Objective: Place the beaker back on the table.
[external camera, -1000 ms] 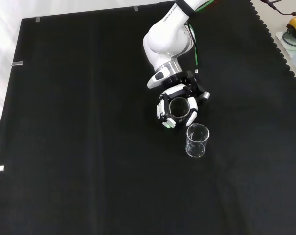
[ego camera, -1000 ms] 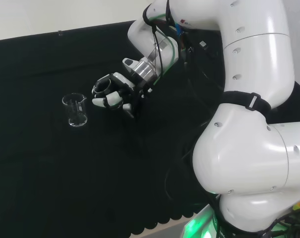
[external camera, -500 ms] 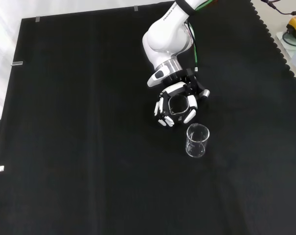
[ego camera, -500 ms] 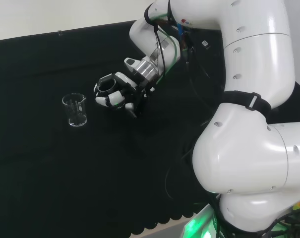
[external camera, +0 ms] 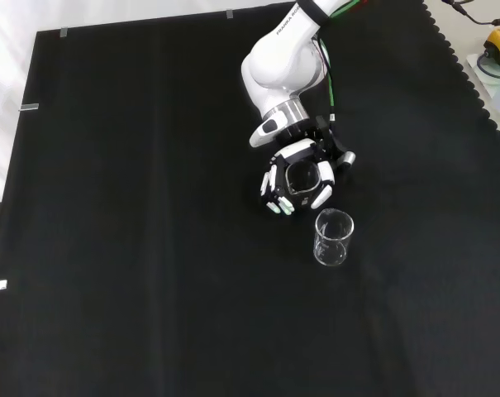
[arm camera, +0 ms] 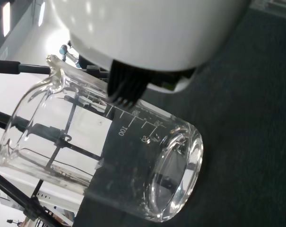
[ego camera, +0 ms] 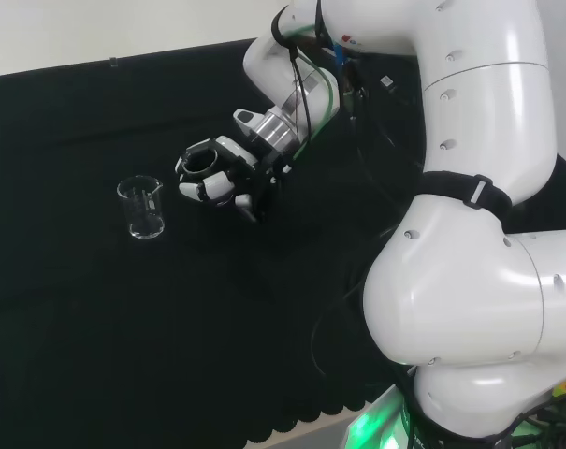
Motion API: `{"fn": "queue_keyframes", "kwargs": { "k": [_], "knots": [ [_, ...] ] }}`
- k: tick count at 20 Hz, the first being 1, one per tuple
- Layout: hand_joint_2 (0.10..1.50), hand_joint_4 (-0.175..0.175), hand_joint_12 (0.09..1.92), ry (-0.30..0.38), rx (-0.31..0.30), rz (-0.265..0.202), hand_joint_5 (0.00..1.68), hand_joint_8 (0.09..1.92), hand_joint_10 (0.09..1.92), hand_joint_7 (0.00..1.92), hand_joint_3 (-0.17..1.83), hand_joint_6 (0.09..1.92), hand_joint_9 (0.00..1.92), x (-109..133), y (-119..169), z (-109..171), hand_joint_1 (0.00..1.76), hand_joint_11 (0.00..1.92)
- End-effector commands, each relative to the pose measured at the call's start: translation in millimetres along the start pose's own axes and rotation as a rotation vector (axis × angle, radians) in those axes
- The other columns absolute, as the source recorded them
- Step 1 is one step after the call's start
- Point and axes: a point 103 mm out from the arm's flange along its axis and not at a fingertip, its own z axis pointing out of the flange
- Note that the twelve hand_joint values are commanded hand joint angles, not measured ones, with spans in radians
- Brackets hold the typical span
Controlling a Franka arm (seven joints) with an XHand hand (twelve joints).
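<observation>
The small clear glass beaker (ego camera: 141, 208) stands upright on the black cloth (ego camera: 95, 309). The black and white hand (ego camera: 217, 178) is to its right in the head view, not touching it. Its fingers are curled and hold a second glass beaker.

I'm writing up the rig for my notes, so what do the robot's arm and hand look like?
The arm is glossy white with rounded links and a black band at one joint. Black and green cables run along its forearm to a silver wrist collar. The hand has a black frame with white finger segments.
</observation>
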Motion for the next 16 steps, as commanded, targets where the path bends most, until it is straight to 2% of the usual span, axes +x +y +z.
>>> {"fn": "queue_keyframes", "kwargs": {
  "k": [1,5,7,13,16],
  "knots": [
    [0.35,-0.116,1.09,-0.005,0.003,0.0,0.91,0.6,0.33,1.15,1.06,0.89,1.22,1.1,-0.2,-0.4,1.12,0.74],
    [0.35,-0.105,1.12,-0.007,0.006,0.0,0.83,0.6,0.32,1.09,1.05,0.9,1.17,1.4,-2.2,-2.5,1.08,0.7],
    [0.35,-0.098,1.13,0.002,0.007,-0.007,0.8,0.61,0.31,1.06,1.05,0.9,1.15,1.8,-9.3,-13.8,1.07,0.67],
    [0.35,-0.082,1.19,-0.02,0.044,0.019,0.73,0.62,0.33,1.01,1.05,0.9,1.1,0.5,-12.2,-16.9,1.04,0.6],
    [0.34,-0.067,1.25,-0.026,0.056,0.021,0.63,0.63,0.4,0.93,1.04,0.88,1.02,-0.6,-12.9,-16.8,1.01,0.49]
  ]
}}
